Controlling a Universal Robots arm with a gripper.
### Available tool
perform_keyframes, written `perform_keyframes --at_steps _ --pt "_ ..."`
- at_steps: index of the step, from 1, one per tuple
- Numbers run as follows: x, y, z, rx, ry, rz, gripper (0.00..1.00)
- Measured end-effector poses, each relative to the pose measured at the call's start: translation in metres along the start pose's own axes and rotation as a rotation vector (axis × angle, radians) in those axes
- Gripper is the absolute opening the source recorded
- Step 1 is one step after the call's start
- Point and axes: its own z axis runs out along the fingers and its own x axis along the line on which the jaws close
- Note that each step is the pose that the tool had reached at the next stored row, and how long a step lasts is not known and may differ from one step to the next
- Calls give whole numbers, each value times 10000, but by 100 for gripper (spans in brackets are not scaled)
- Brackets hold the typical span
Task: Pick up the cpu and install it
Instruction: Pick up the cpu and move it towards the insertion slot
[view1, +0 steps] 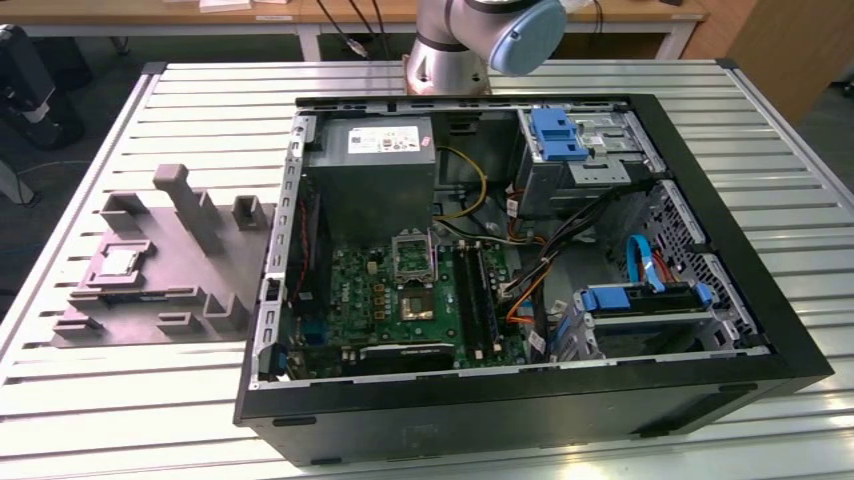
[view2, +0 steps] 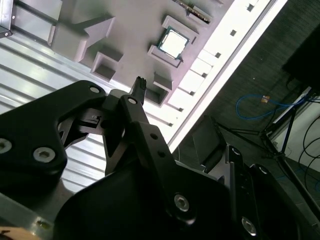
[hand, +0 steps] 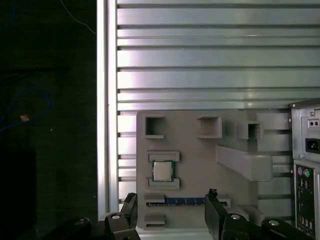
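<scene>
Gripper (hand: 172, 195): released. The fingers (hand: 212, 210) are spread wide with nothing between them, hanging over the tray and clear of its surface.
Cpu (hand: 162, 171): lies flat in a square recess of the tray, metal top up, between two low tray walls. It is not grasped.
Tray (view1: 147, 240): grey moulded plastic with upright posts. It rests on the slatted table (view1: 200, 100).
Blue strip (hand: 185, 201): sits in a tray slot just beside the cpu recess.
Computer case (view1: 534, 400): open, touching or just beside the tray on the exterior view's right.
Socket frame (view1: 414, 255): raised on the green motherboard (view1: 387, 310) inside the case, well apart from the tray.
</scene>
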Motion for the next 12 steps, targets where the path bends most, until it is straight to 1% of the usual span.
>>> perform_keyframes --at_steps 12 --pt "1 -2 45 -1 -1 0 65"
